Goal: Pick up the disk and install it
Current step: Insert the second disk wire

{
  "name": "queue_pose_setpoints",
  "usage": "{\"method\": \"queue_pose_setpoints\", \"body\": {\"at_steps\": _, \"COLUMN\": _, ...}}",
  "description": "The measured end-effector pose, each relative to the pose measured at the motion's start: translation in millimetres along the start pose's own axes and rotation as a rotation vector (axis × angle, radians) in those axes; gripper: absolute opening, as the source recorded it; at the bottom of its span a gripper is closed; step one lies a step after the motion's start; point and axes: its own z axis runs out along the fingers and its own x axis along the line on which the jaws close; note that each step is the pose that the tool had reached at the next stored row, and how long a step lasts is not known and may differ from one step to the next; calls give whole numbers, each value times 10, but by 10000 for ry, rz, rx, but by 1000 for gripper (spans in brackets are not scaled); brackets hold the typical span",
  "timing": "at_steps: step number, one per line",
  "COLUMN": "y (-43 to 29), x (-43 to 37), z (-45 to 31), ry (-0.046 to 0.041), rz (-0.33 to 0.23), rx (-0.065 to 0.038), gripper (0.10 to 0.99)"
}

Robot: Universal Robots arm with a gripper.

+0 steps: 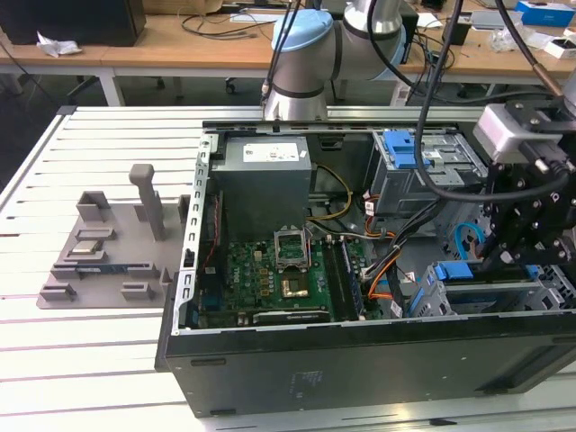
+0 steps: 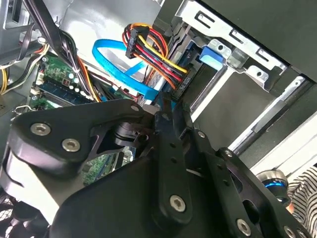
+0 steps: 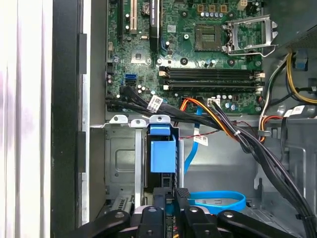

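Observation:
The disk (image 1: 453, 273) sits on edge in the drive cage (image 1: 540, 292) at the exterior view's right end of the open computer case, its blue plastic end facing up. In the first wrist view the same blue end (image 3: 162, 151) shows between the cage's metal walls (image 3: 121, 163). My gripper (image 1: 497, 264) hangs right over it. Both black fingers (image 3: 184, 197) are drawn close together at that blue end, and a small gap is left between the tips. Whether they pinch the disk or only touch it is hidden.
Motherboard (image 1: 270, 279) and grey power supply box (image 1: 261, 171) fill the case's left part. A blue flat cable (image 3: 218, 201) and a coloured wire bundle (image 2: 153, 54) run close to the cage. A second blue latch (image 1: 402, 148) sits at the back bay. A grey parts fixture (image 1: 108, 252) lies outside on the slatted table.

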Motion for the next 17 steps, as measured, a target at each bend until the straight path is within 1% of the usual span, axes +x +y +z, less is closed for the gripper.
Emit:
{"method": "queue_pose_setpoints", "body": {"at_steps": 1, "y": 2, "x": -2, "z": -60, "ry": 4, "rz": 0, "rx": 2, "gripper": 239}}
{"method": "queue_pose_setpoints", "body": {"at_steps": 2, "y": 3, "x": -7, "z": -102, "ry": 9, "rz": 0, "rx": 2, "gripper": 239}}
{"method": "queue_pose_setpoints", "body": {"at_steps": 3, "y": 6, "x": -23, "z": -161, "ry": 18, "rz": 2, "rx": 2, "gripper": 239}}
{"method": "queue_pose_setpoints", "body": {"at_steps": 4, "y": 7, "x": -31, "z": -203, "ry": 21, "rz": 1, "rx": 2, "gripper": 224}}
{"method": "queue_pose_setpoints", "body": {"at_steps": 6, "y": 9, "x": -42, "z": -286, "ry": 26, "rz": 1, "rx": 2, "gripper": 106}}
{"method": "queue_pose_setpoints", "body": {"at_steps": 8, "y": 12, "x": -51, "z": -393, "ry": 25, "rz": 1, "rx": 4, "gripper": 106}}
{"method": "queue_pose_setpoints", "body": {"at_steps": 10, "y": 13, "x": -51, "z": -424, "ry": 25, "rz": 1, "rx": 4, "gripper": 106}}
{"method": "queue_pose_setpoints", "body": {"at_steps": 17, "y": 13, "x": -51, "z": -432, "ry": 25, "rz": 1, "rx": 4, "gripper": 106}}
